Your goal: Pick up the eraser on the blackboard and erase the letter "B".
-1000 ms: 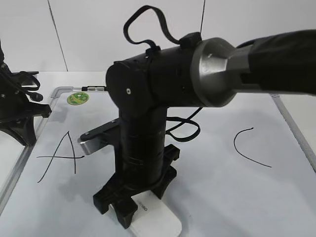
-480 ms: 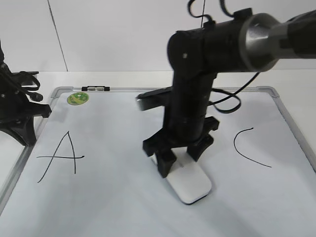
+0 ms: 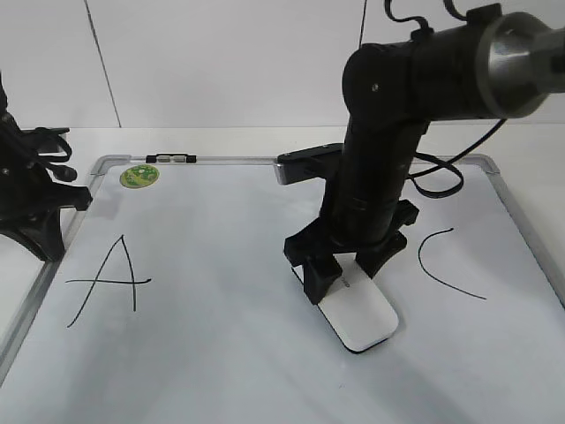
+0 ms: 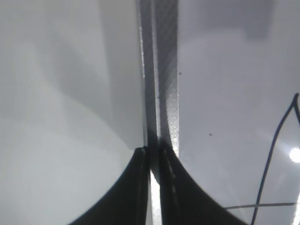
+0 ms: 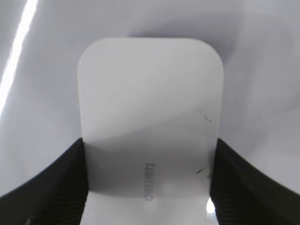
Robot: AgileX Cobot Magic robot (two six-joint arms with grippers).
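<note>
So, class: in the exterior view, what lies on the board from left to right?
Black hand-drawn letter A → flat white plastic eraser in the right gripper → black hand-drawn letter C.

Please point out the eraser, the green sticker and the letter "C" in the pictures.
eraser (image 3: 362, 320): exterior view, on its white top face.
green sticker (image 3: 139, 176): exterior view, on its round middle.
letter "C" (image 3: 426, 268): exterior view, on the curved black stroke.
</note>
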